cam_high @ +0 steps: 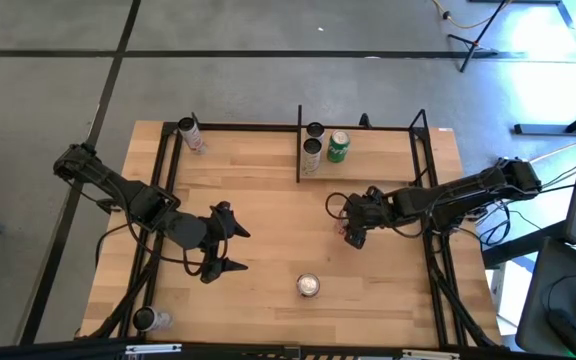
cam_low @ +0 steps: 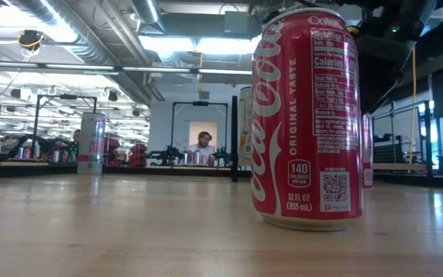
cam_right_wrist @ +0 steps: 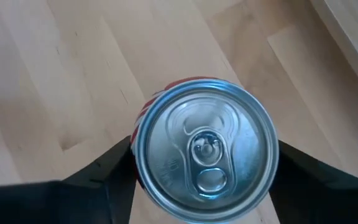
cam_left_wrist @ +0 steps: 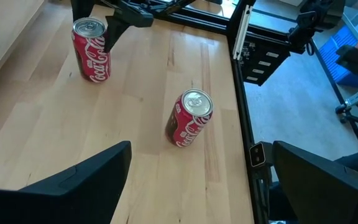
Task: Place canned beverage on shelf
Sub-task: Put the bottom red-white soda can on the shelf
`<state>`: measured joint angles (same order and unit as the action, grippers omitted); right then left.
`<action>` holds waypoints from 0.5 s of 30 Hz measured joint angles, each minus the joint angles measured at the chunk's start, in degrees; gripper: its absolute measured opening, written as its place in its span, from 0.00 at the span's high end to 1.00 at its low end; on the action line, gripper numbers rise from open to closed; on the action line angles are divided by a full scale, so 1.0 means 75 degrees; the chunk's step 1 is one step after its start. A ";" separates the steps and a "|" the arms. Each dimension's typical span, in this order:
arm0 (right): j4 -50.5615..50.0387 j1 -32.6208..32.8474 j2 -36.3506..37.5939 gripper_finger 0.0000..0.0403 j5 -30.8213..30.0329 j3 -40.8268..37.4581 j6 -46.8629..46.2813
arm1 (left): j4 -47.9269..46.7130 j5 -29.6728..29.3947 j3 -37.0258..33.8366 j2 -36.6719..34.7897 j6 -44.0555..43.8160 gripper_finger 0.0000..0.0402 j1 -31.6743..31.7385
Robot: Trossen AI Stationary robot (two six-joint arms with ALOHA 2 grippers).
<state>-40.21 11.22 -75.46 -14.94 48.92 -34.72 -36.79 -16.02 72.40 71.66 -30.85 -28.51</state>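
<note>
Two red cola cans stand upright on the wooden table. One [cam_right_wrist: 207,152] stands right of the middle, under my right gripper [cam_high: 356,232], whose fingers close on its sides. The other red can [cam_high: 308,286] stands free near the front edge. My left gripper [cam_high: 223,245] hangs open above the table's left half and holds nothing. The shelf [cam_high: 378,160] is the black-framed board at the far edge. On its left end stand two dark-topped cans [cam_high: 312,150] and a green can [cam_high: 339,147]. My right gripper comes at the red can from above, slanting down from the table's right side. One finger [cam_right_wrist: 114,174] lies against the can's wall [cam_right_wrist: 138,171] just under the rim, and the other [cam_right_wrist: 303,180] stands at the opposite side, where the lid hides the meeting place. The can stands upright on the table.
One more can [cam_high: 190,132] stands at the far left corner and another [cam_high: 148,320] at the near left corner. Black frame bars [cam_high: 168,190] run along the table's left and right sides. The shelf's right part is bare board.
</note>
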 joint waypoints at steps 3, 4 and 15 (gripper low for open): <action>-0.0194 0.0000 0.0038 0.35 0.0114 0.0116 0.0205 | 0.0002 0.0057 0.0000 -0.0014 0.0000 0.06 0.0000; -0.0267 0.0000 0.0095 0.35 0.0125 0.0200 0.0286 | -0.0001 0.0140 0.0000 -0.0039 0.0000 0.06 0.0000; -0.1676 -0.1204 0.0699 0.35 0.0529 0.1353 0.2347 | -0.0127 0.1012 0.0000 -0.0707 0.0058 0.06 0.0628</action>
<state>-52.78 2.19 -70.22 -10.97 59.07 -17.11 -37.74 -8.43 72.40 66.36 -30.42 -23.81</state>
